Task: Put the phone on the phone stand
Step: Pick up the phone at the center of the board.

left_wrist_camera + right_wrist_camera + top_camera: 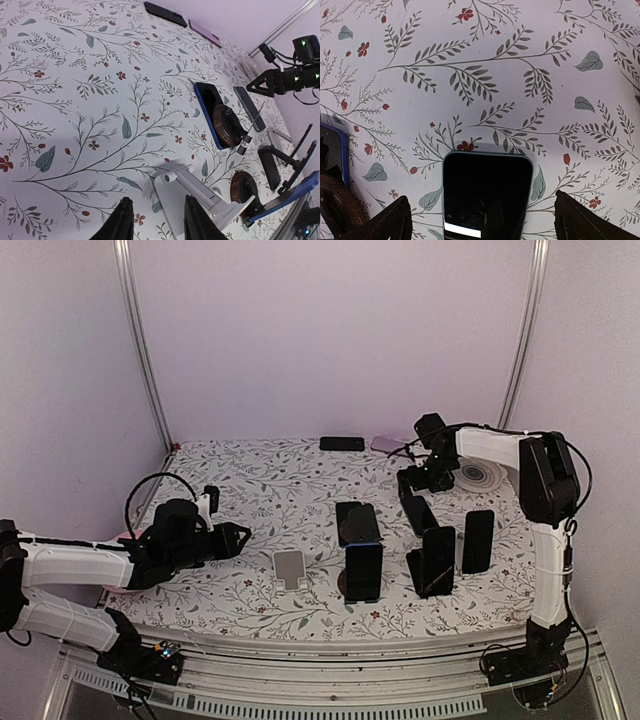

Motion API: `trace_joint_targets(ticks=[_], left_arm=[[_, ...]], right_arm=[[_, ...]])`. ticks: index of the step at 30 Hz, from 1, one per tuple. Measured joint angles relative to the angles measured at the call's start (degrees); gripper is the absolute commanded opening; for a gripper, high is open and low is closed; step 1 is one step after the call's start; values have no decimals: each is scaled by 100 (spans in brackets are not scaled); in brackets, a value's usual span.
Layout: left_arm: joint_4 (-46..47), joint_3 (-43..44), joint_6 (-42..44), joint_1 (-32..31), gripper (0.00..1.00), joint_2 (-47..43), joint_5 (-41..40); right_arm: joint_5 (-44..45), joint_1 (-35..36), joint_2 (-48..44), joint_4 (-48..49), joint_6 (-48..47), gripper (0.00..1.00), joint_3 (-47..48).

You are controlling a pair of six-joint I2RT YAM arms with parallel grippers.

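In the right wrist view a dark-screened phone with a teal edge sits between the wide-open fingers of my right gripper, and neither finger touches it. From above, this gripper hangs at the back right over that phone, which lies flat on the table. A white phone stand with nothing on it stands at the front centre. My left gripper hovers just left of it, part-open and holding nothing. In the left wrist view the white stand lies partly behind one of the left gripper's fingers.
Several dark phones lean on stands at the front right, and one more sits behind them. A black phone and a pink phone lie flat at the back edge. A white round pad lies at the back right.
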Motion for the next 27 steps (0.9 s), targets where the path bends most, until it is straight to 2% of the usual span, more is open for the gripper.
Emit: trace_joint_targets(ticks=[14, 22, 27], left_arm=[[0, 0, 0, 4, 35, 0, -17], [-2, 0, -2, 4, 36, -2, -37], [-35, 0, -4, 4, 35, -52, -50]], right_arm=[[37, -9, 470, -203, -317, 99, 0], [223, -7, 684, -396, -343, 91, 354], [269, 59, 726, -448, -319, 82, 413]])
